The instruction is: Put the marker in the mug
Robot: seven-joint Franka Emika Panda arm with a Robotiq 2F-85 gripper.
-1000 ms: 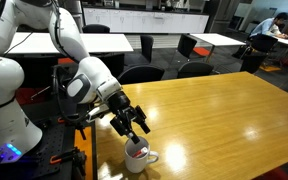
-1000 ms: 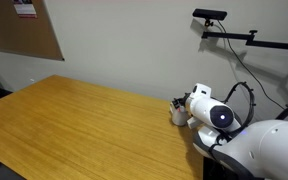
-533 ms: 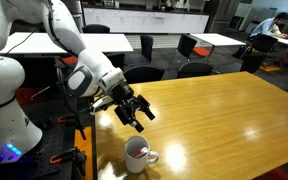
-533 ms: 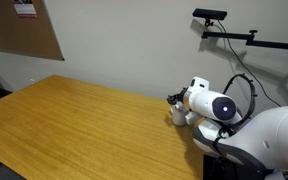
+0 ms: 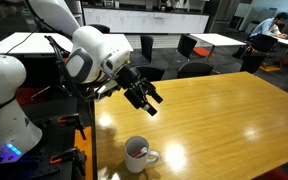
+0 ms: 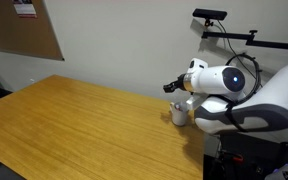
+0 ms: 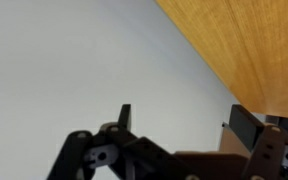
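Note:
The white mug [image 5: 137, 155] stands upright near the table's corner; it also shows in an exterior view [image 6: 180, 113]. A small reddish bit shows inside its opening, which may be the marker; I cannot tell for sure. My gripper [image 5: 151, 103] is open and empty, raised well above the table and the mug, tilted sideways. It also shows in an exterior view [image 6: 170, 87]. In the wrist view the two fingers [image 7: 187, 120] stand wide apart with nothing between them, facing a pale wall and the table's edge [image 7: 246, 50].
The wooden table [image 5: 224, 120] stretches away from the mug. Black chairs [image 5: 194, 68] and white tables stand behind it. A camera on a black arm [image 6: 210, 16] hangs over the robot by the wall. A corkboard [image 6: 19, 30] hangs on the wall.
My gripper has risen from just above the mug to well above the table and swung away from it, staying open. The mug has not moved.

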